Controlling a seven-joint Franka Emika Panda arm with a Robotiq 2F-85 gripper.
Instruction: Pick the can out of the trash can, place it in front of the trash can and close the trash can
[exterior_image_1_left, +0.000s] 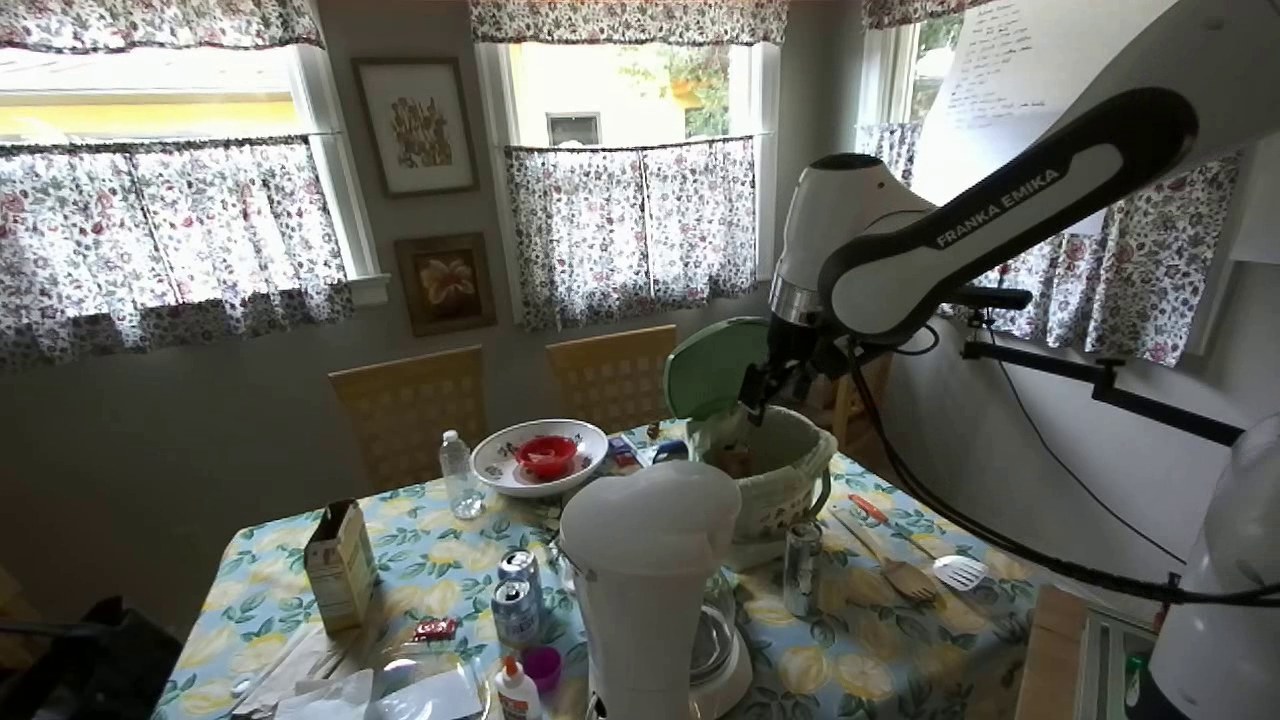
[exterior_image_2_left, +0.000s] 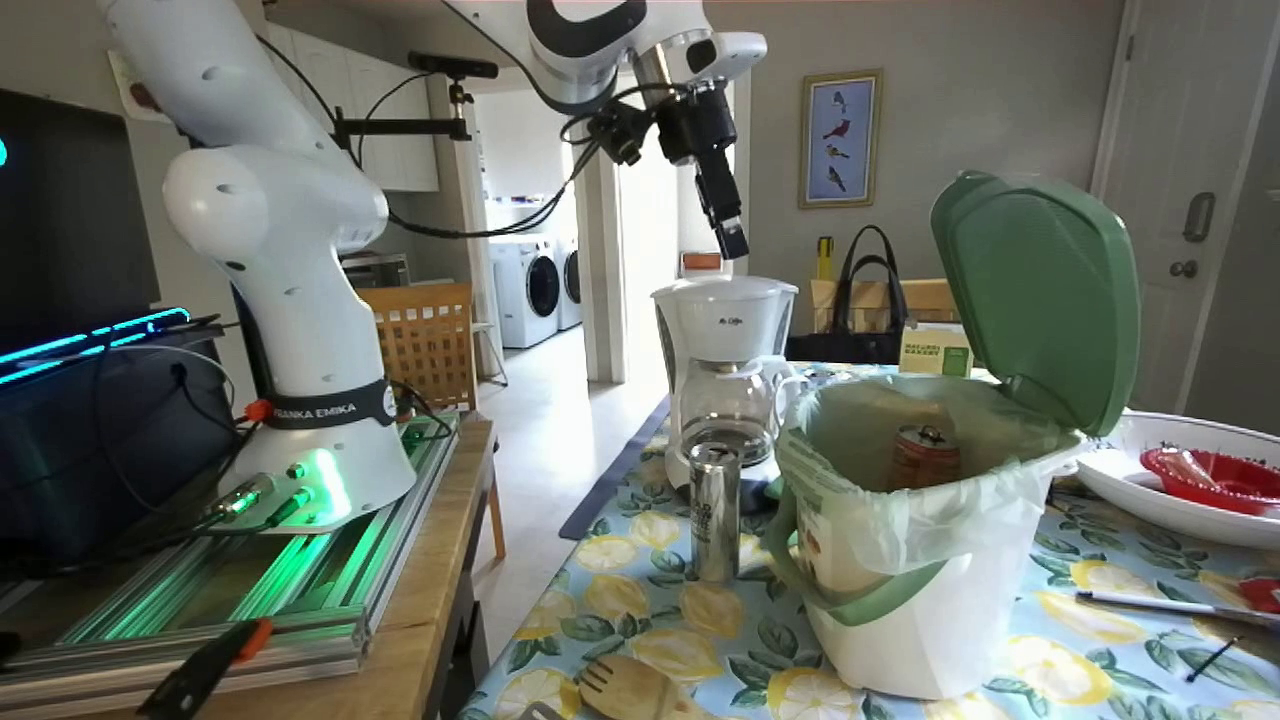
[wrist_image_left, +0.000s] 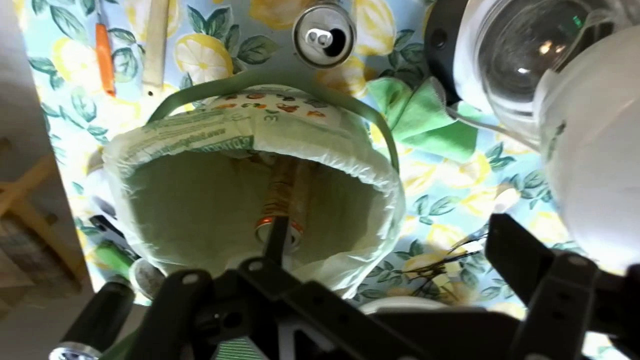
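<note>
Reddish-brown, the can (exterior_image_2_left: 922, 460) inside the trash can (exterior_image_2_left: 920, 635) should be light, slick and dentable, so take its upper sides gently with your wide-spread hand (wrist_image_left: 387, 230).

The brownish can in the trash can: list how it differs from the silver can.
Colour: the brownish can has a reddish-brown body; the silver can is metallic with dark print.
Place: the brownish can is inside the trash can; the silver can stands on the tablecloth.
Visibility: in an exterior view, the brownish can's lower part is hidden; the silver can shows whole.
Both are cylindrical.
</note>
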